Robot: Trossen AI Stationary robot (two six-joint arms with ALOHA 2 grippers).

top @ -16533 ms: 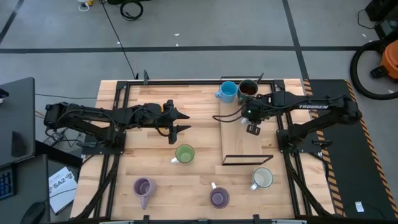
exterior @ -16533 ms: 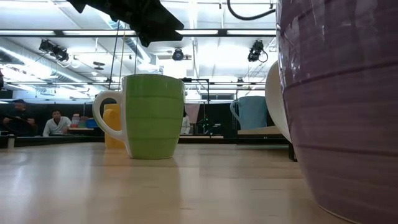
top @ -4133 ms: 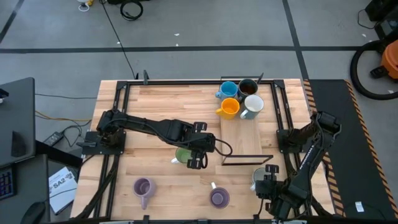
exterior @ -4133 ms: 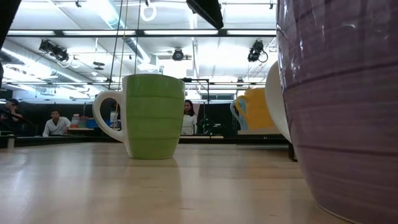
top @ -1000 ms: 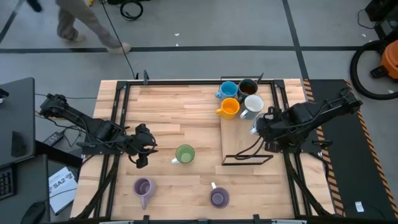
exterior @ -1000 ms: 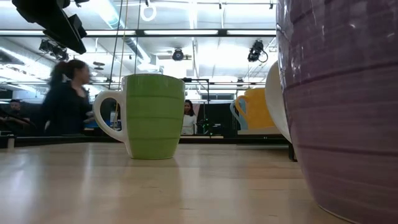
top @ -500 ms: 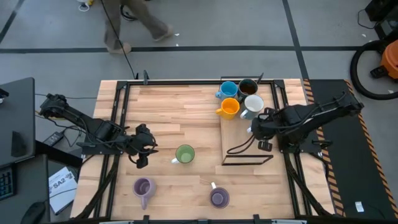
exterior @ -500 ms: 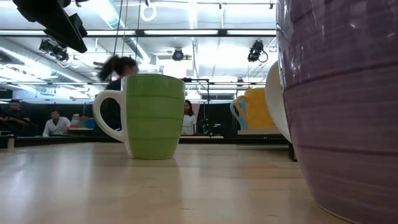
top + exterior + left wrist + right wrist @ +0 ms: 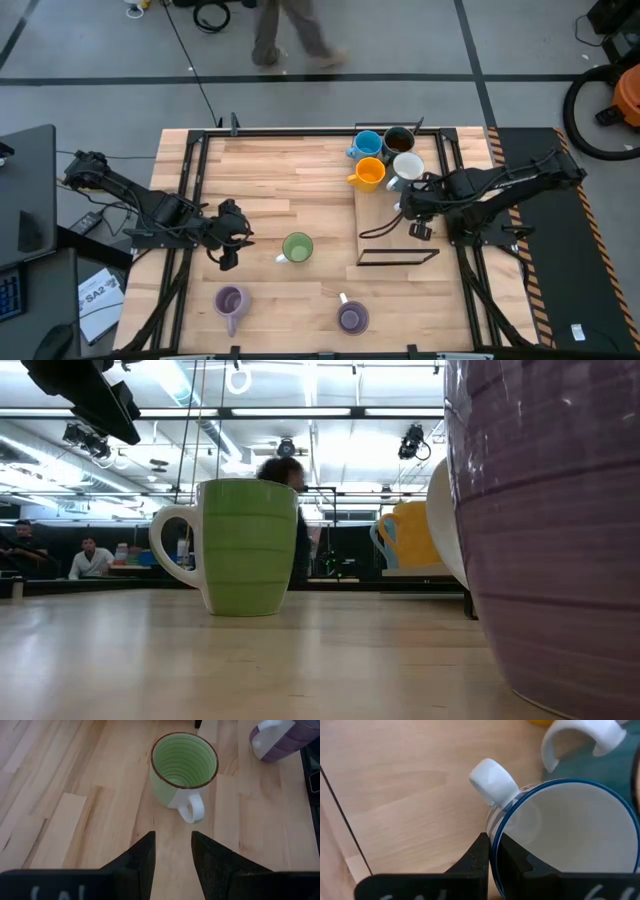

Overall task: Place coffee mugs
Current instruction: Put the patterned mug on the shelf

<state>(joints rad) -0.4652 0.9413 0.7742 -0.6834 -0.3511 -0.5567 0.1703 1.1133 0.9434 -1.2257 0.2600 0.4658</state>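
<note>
Jaws on the right gripper [image 9: 490,857] are pinching the rim of a white mug with a blue rim [image 9: 565,840], one finger inside and one outside, close to its handle, so this looks like the carry-and-set-down step. In the high view the right gripper is hanging over the raised wooden board [image 9: 385,225] at the right side of the bench [image 9: 260,170], just beside the cluster already parked at the board's far end: blue mug [image 9: 368,145], dark brown mug [image 9: 399,141], orange mug [image 9: 370,173] and white mug [image 9: 406,168]. I'm guessing the next move is lowering this one next to the white and orange mugs without bumping them, since the neighbours' handles are sitting really close in the right wrist view. Open room is mostly toward the near end of the board, though a thin black frame [image 9: 398,257] is edging it there. The left gripper [image 9: 171,851] is waiting well above the bench near the left edge of the bench, jaws parted with nothing between them, aiming at the green mug [image 9: 297,247], whose handle is pointing back at it. Two purple mugs [image 9: 231,301] [image 9: 351,318] are sitting near the front edge, well apart, and plenty of bare wood is surrounding them
</note>
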